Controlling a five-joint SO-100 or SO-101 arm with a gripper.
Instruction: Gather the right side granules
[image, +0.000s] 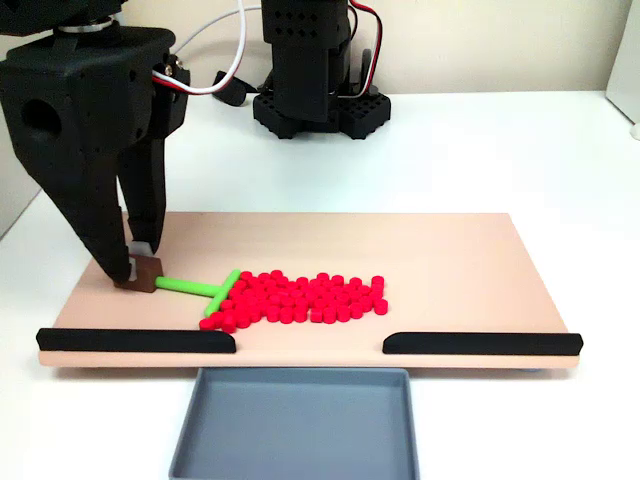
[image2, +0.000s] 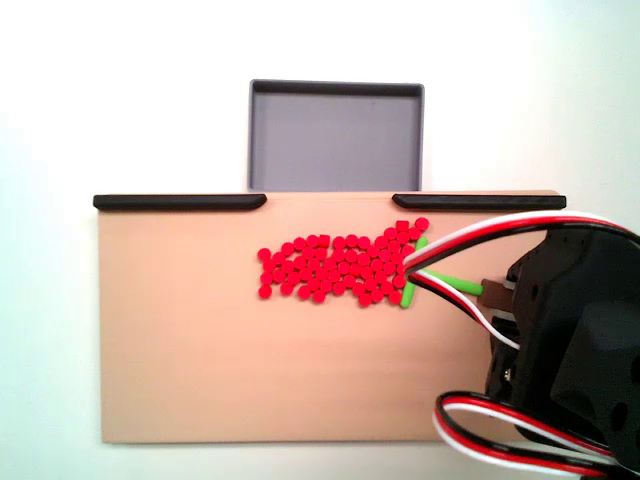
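Observation:
Dozens of tiny red granules (image: 305, 298) lie packed in one patch on the tan board (image: 460, 265), near its front middle; the same patch of granules (image2: 340, 265) sits just behind the gap in the black rail. The green T-shaped pusher (image: 205, 290) rests with its crossbar against the patch's left side in a fixed view, and the pusher (image2: 440, 282) is on the patch's right in the other. My gripper (image: 140, 270) is shut on the brown block at the pusher's handle end. From above the arm hides the gripper (image2: 497, 290) fingers.
Two black rails (image: 135, 340) (image: 482, 343) line the board's front edge with a gap between them. A grey tray (image: 293, 425) sits below that gap, seen as the tray (image2: 335, 135) above the board from overhead. The arm's base (image: 315, 100) stands behind.

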